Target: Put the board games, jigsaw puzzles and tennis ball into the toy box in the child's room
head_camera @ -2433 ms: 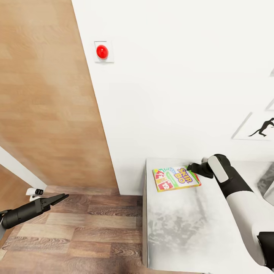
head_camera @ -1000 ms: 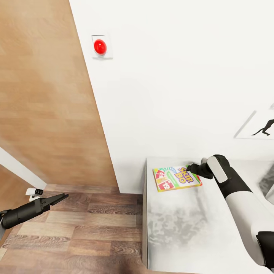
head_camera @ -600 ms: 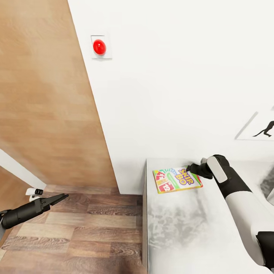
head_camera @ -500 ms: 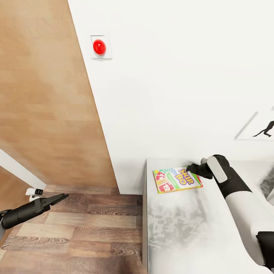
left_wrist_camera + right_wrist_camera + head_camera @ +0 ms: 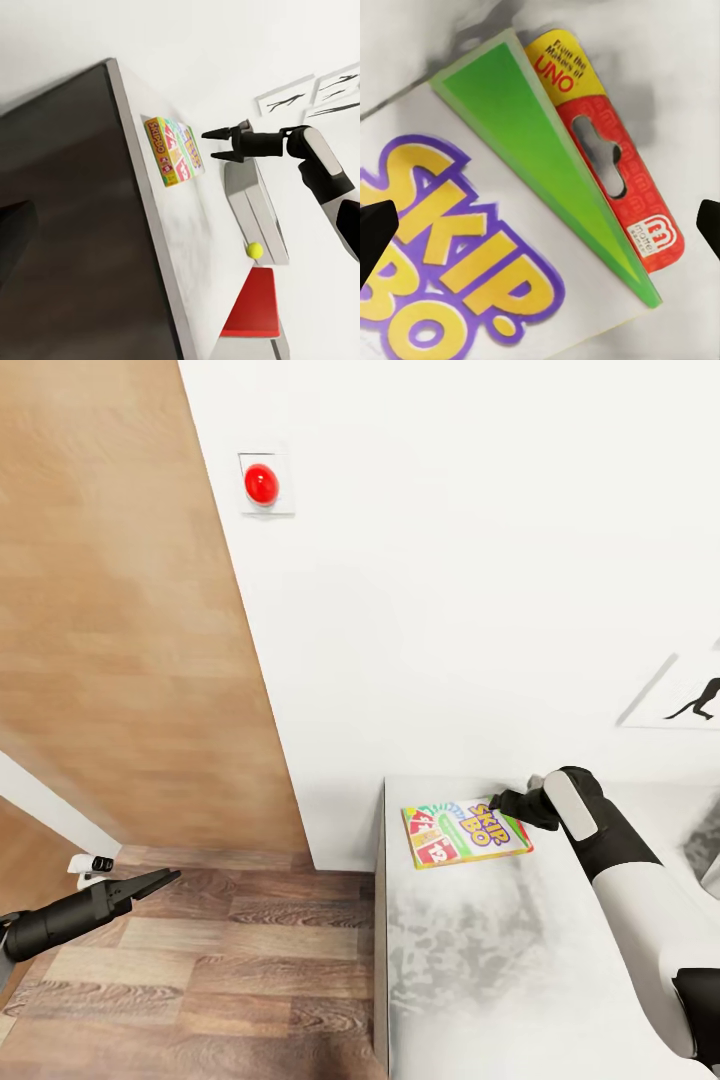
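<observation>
A Skip-Bo board game (image 5: 465,832) (image 5: 174,150) with green and red edges lies flat near the far left corner of the pale table (image 5: 470,970). My right gripper (image 5: 497,801) (image 5: 212,145) is open at the box's far right corner, and in the right wrist view its fingers stand on either side of the red hang tab (image 5: 615,176). How high it is above the box I cannot tell. Along the wall sits the grey toy box (image 5: 234,180) (image 5: 706,845). The tennis ball (image 5: 255,250) is at its end. My left gripper (image 5: 165,878) hangs open over the floor.
A wood-panelled door (image 5: 120,610) fills the left, with plank floor (image 5: 230,950) below it. A red round button (image 5: 260,483) is on the white wall, and an athlete silhouette picture (image 5: 695,700) hangs at the right. A red object (image 5: 255,311) stands past the toy box.
In the head view, the wall button and the wall picture have moved slightly apart. Both arms and the board game have kept their places.
</observation>
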### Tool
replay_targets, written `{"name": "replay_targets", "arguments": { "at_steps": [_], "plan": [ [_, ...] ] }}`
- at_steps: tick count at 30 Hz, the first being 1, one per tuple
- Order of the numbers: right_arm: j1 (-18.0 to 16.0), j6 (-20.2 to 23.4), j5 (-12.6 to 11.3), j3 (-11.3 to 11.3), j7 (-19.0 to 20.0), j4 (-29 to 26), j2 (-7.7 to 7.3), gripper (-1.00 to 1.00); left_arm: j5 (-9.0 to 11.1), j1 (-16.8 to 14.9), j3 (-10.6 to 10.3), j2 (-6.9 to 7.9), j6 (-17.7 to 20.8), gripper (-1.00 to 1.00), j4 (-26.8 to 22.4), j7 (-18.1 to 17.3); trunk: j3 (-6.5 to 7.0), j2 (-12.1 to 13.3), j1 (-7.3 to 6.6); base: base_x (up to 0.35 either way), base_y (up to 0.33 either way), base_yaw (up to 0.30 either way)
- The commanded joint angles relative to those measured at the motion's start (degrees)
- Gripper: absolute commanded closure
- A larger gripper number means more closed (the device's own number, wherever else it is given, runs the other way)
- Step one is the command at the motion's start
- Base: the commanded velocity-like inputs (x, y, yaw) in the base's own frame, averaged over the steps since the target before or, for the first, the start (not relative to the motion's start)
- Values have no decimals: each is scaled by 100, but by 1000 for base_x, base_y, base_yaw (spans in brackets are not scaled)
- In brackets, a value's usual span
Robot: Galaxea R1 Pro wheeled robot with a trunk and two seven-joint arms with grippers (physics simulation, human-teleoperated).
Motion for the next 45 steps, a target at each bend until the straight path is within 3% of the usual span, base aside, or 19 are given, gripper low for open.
{"name": "replay_targets", "arguments": {
  "at_steps": [1,17,45],
  "plan": [
    [-5,8,-60,25,-57,-5,-7,-100,-3,-3,0,2,61,-100,-1,-23,-10,-10,3,0,0,0],
    [-5,8,-60,31,-57,-5,-7,-100,-3,-3,0,6,61,-100,-1,-23,-105,-10,3,0,0,0],
    [-5,8,-60,30,-57,-5,-7,-100,-3,-3,0,6,66,-100,-1,-23,-113,-10,3,-35,57,0]
  ]
}}
